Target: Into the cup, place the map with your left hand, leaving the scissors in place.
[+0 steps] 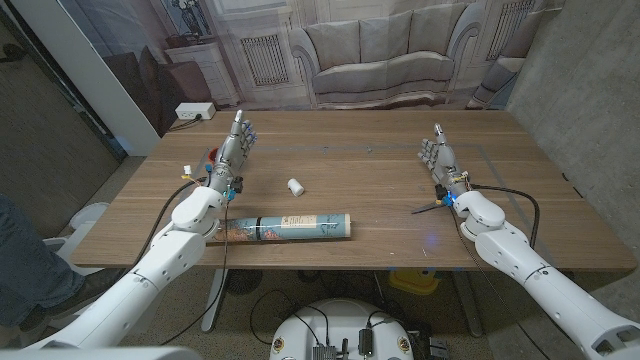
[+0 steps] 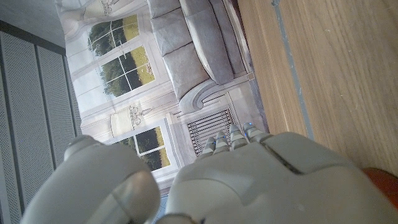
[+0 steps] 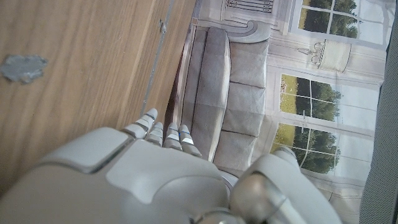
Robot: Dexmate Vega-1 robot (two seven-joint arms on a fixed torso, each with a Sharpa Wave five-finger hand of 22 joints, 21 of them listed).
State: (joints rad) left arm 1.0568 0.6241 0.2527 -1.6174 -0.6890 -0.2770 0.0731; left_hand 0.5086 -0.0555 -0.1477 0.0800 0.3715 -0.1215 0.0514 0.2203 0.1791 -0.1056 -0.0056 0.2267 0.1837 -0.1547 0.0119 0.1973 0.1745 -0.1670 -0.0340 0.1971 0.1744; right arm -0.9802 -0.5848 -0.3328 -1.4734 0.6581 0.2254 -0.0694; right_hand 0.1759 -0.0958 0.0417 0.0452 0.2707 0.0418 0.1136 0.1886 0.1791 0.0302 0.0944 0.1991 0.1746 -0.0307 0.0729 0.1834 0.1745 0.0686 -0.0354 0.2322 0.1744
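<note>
A rolled map (image 1: 290, 226) with a printed pattern lies on its side near the wooden table's (image 1: 370, 150) front edge, left of the middle. A small white cup (image 1: 295, 186) sits just beyond it, apparently tipped over. Dark scissors (image 1: 428, 207) lie on the right, close beside my right wrist. My left hand (image 1: 236, 148) is held thumb up above the table at the back left, fingers straight and apart, holding nothing; its palm side shows in the left wrist view. Mirroring it on the right, my right hand (image 1: 437, 155) is open and empty too, and its palm side shows in the right wrist view.
A small red and blue object (image 1: 213, 156) sits beside my left hand. Cables trail from both wrists over the table. A person's leg (image 1: 25, 255) shows at the left edge. A printed sofa backdrop (image 1: 380, 60) hangs behind the table.
</note>
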